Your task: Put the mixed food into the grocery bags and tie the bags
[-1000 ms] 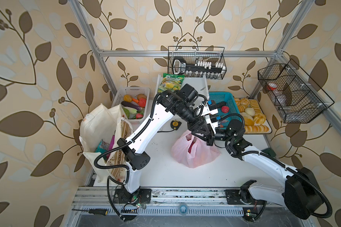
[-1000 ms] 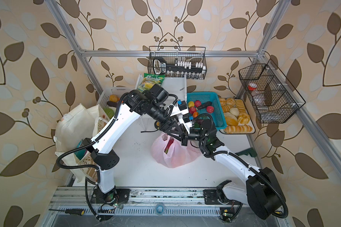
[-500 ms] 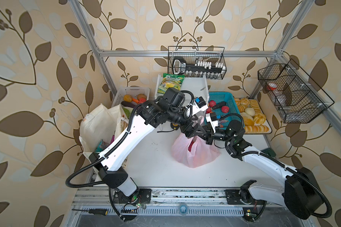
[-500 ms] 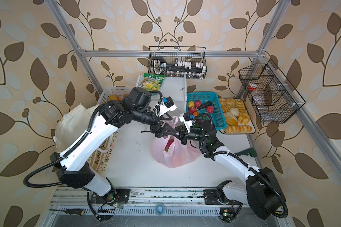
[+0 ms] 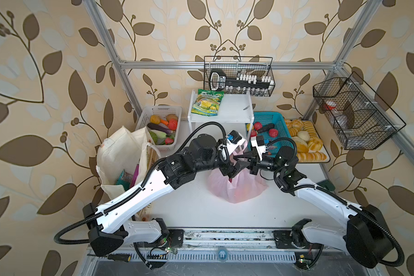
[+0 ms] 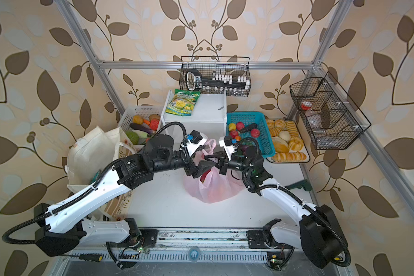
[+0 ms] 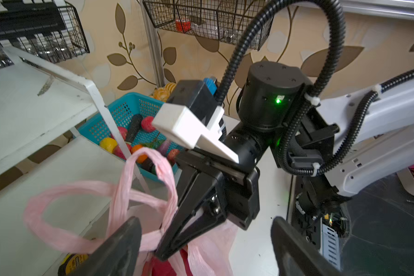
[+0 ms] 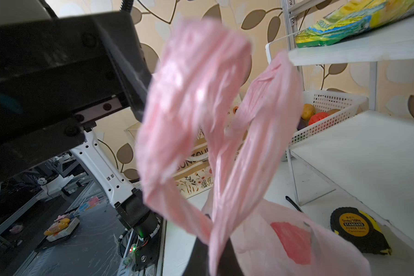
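Note:
The pink plastic bag (image 5: 239, 191) (image 6: 213, 191) sits mid-table, something red showing in its mouth. My right gripper (image 5: 237, 158) (image 6: 207, 159) (image 8: 213, 260) is shut on the bag's loop handles (image 7: 151, 167) (image 8: 227, 143), pinching them where they cross and holding them up. My left gripper (image 5: 234, 168) (image 6: 201, 170) (image 7: 206, 253) stands open at the bag's mouth, its fingers either side of the right gripper's tips and holding nothing. At the left stands the cream canvas tote (image 5: 120, 155) (image 6: 91, 148), with a teal packet (image 5: 123, 178) and a purple packet (image 5: 135, 173) inside.
A blue basket (image 5: 276, 119) of toy fruit and a bread tray (image 5: 320, 157) lie at the back right. Behind the bag a white shelf (image 5: 232, 107) carries a green-and-yellow packet (image 5: 208, 102). A white vegetable basket (image 5: 163, 111) sits back left. A tape measure (image 8: 359, 229) lies by the shelf.
My left arm has swung down and to the left, from reaching over the bag from behind to coming in from the left. Its gripper has opened wider. The right gripper has kept its grip.

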`<state>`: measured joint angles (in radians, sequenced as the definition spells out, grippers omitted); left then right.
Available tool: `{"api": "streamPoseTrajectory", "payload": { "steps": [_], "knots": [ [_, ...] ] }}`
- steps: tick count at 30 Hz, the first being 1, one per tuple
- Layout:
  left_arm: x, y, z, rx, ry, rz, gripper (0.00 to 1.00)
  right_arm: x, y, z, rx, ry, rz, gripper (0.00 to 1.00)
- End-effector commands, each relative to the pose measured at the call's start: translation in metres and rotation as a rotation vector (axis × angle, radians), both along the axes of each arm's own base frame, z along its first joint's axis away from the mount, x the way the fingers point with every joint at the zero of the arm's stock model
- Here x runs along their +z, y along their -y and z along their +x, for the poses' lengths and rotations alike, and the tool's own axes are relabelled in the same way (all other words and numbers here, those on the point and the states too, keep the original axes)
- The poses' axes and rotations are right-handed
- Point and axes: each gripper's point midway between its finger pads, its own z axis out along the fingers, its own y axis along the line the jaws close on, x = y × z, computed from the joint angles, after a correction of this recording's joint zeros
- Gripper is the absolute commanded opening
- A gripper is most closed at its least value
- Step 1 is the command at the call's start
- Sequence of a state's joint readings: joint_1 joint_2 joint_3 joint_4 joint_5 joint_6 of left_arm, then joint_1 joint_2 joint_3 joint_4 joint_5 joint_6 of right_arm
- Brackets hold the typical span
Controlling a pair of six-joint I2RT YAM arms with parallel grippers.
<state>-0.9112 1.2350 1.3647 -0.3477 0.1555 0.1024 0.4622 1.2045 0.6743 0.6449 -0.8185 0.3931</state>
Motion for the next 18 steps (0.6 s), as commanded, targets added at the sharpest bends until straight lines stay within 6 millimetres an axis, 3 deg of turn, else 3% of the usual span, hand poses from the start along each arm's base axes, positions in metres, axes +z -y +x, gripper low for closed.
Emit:
{"api": "streamPoseTrajectory", "payload": {
  "steps": [1, 9, 12, 15, 18],
  "knots": [
    [0.040, -0.001, 0.027, 0.114, 0.142, -0.091, 0.85, 0.002, 0.001, -0.004, -0.004, 0.012, 0.005, 0.02],
    [0.042, -0.003, 0.035, 0.177, 0.191, -0.074, 0.81, 0.002, 0.001, -0.005, -0.004, 0.021, -0.004, 0.02],
    [0.029, -0.002, 0.038, 0.179, 0.177, -0.026, 0.82, 0.002, 0.001, -0.004, -0.004, 0.023, -0.007, 0.02],
    [0.013, 0.005, 0.038, 0.152, 0.128, 0.050, 0.75, 0.003, 0.001, -0.005, -0.004, 0.027, -0.005, 0.02],
    [0.008, 0.008, 0.040, 0.145, 0.099, 0.092, 0.61, 0.004, 0.001, -0.005, -0.004, 0.032, -0.005, 0.02]
  ]
}}
